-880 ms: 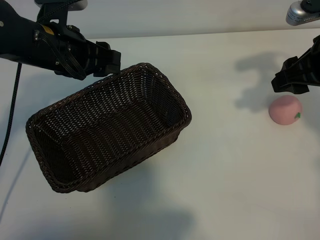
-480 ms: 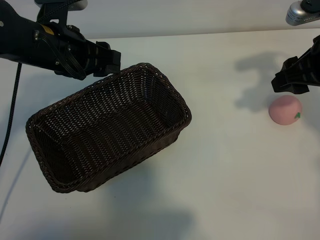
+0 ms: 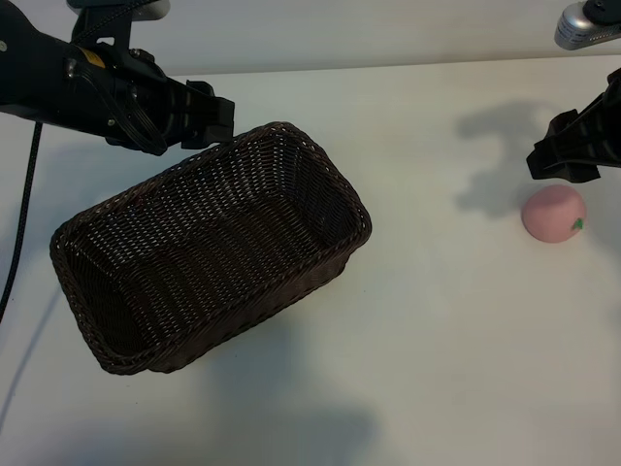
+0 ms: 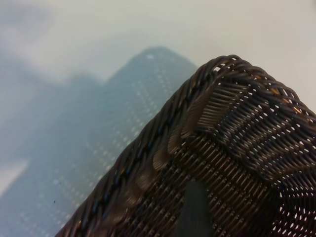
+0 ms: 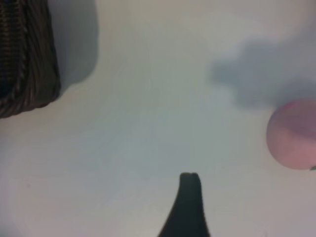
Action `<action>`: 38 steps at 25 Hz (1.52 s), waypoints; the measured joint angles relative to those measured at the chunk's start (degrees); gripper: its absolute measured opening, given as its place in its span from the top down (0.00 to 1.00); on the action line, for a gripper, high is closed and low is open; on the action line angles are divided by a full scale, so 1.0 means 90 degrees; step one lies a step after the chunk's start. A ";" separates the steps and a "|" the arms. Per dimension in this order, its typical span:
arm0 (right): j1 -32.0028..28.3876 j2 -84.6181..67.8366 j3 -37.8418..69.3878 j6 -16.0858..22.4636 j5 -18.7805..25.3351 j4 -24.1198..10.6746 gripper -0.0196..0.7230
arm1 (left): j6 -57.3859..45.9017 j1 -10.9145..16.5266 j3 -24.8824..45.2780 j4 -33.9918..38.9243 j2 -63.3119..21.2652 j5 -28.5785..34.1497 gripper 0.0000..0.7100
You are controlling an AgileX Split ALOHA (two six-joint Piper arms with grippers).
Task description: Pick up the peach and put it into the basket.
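Observation:
The dark-brown wicker basket (image 3: 209,252) lies slantwise on the white table, left of centre. My left gripper (image 3: 212,116) hovers over its far rim, open; in the left wrist view one dark finger (image 4: 195,210) shows inside the basket's corner (image 4: 217,98), and nothing is gripped. The pale-pink peach (image 3: 554,214) rests on the table at the far right. Just behind it hangs my right gripper (image 3: 565,155), open and empty. One of its fingers (image 5: 187,202) shows in the right wrist view, apart from the peach (image 5: 294,134).
Bare white table (image 3: 437,320) stretches between basket and peach and along the front. A basket corner (image 5: 24,59) also shows in the right wrist view. A grey camera mount (image 3: 587,24) sits at the back right.

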 joint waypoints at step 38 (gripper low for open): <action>0.0000 0.0000 0.0000 -0.0005 0.0000 0.0026 0.17 | -0.4076 0.0000 0.1283 0.3423 -0.2305 0.1992 0.16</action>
